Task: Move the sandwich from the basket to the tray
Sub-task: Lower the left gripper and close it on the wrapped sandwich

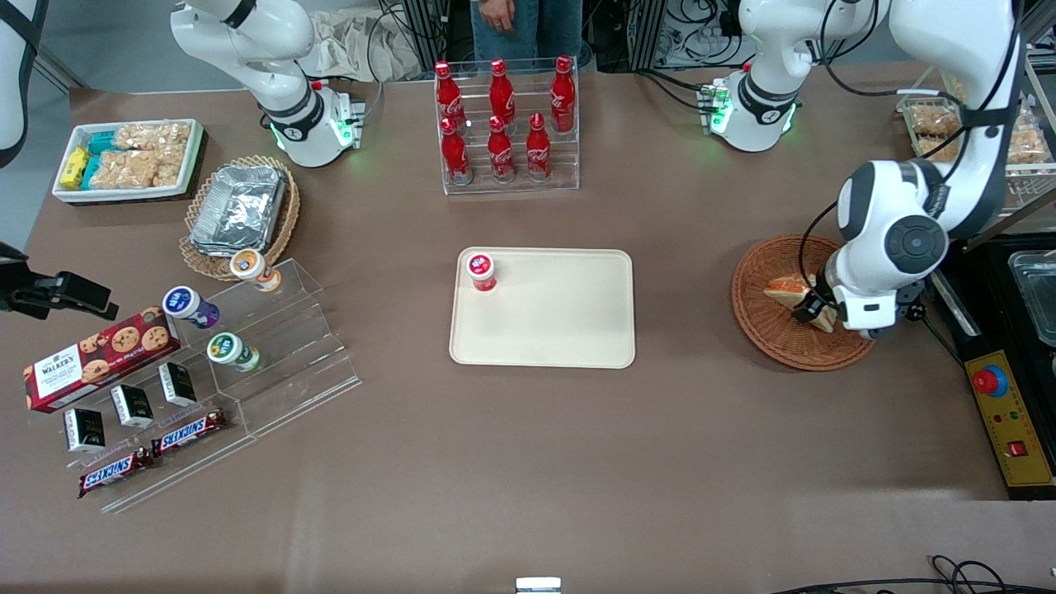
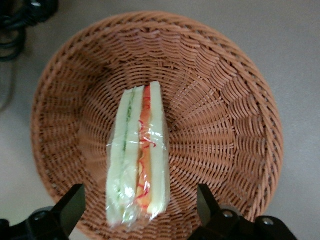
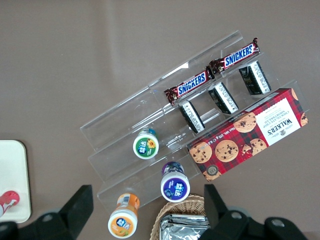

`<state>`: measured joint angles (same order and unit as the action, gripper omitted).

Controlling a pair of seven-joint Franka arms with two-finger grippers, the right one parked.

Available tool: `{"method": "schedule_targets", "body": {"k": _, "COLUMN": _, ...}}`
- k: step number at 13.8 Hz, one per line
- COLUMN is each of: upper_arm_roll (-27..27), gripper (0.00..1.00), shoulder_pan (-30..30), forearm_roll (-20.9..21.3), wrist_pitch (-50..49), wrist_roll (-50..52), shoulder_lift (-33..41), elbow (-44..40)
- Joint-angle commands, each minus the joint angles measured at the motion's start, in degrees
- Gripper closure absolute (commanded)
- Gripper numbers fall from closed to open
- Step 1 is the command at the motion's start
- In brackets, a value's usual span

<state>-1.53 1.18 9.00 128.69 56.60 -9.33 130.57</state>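
Observation:
A plastic-wrapped sandwich (image 2: 139, 155) of white bread with orange and green layers stands on edge in the reddish-brown wicker basket (image 2: 225, 110). My gripper (image 2: 140, 205) hangs just above the basket, open, with one dark finger on each side of the sandwich's near end and a gap to both. In the front view the sandwich (image 1: 788, 288) shows beside my gripper (image 1: 813, 312) inside the basket (image 1: 763, 330), partly hidden by the arm. The cream tray (image 1: 561, 322) lies flat at the table's middle, toward the parked arm from the basket.
A small red-lidded cup (image 1: 481, 271) stands on a tray corner. A clear rack of red cola bottles (image 1: 505, 124) stands farther from the front camera. A yellow control box (image 1: 1011, 425) and a black appliance (image 1: 1031, 289) sit at the working arm's end.

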Motion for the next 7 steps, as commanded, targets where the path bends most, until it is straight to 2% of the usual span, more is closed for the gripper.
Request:
{"method": "schedule_targets", "body": {"k": 1, "upper_arm_roll": -0.2, "gripper": 0.01, "shoulder_pan": -0.5, "forearm_roll": 1.4, "wrist_pitch": 6.4, "wrist_roll": 1.8, "shoulder_lift": -0.4, "elbow": 4.6}}
{"method": "schedule_targets", "body": {"k": 3, "upper_arm_roll": -0.1, "gripper": 0.02, "shoulder_pan": -0.5, "forearm_roll": 1.4, "wrist_pitch": 7.9, "wrist_roll": 1.8, "shoulder_lift": -1.7, "elbow": 5.1}}
{"method": "schedule_targets", "body": {"k": 4, "upper_arm_roll": -0.1, "gripper": 0.16, "shoulder_pan": -0.5, "forearm_roll": 1.4, "wrist_pitch": 7.9, "wrist_roll": 1.8, "shoulder_lift": -2.0, "elbow": 5.1}}
{"method": "schedule_targets", "body": {"k": 5, "upper_arm_roll": -0.1, "gripper": 0.52, "shoulder_pan": -0.5, "forearm_roll": 1.5, "wrist_pitch": 7.9, "wrist_roll": 1.7, "shoulder_lift": -2.1, "elbow": 5.0}}
{"method": "schedule_targets", "body": {"k": 6, "upper_arm_roll": 0.1, "gripper": 1.00, "shoulder_pan": -0.6, "forearm_roll": 1.7, "wrist_pitch": 7.8, "wrist_roll": 1.2, "shoulder_lift": -2.0, "elbow": 5.0}}
{"method": "schedule_targets", "body": {"k": 7, "upper_arm_roll": 0.5, "gripper": 1.00, "shoulder_pan": -0.6, "forearm_roll": 1.7, "wrist_pitch": 7.3, "wrist_roll": 0.5, "shoulder_lift": -1.8, "elbow": 4.8}}
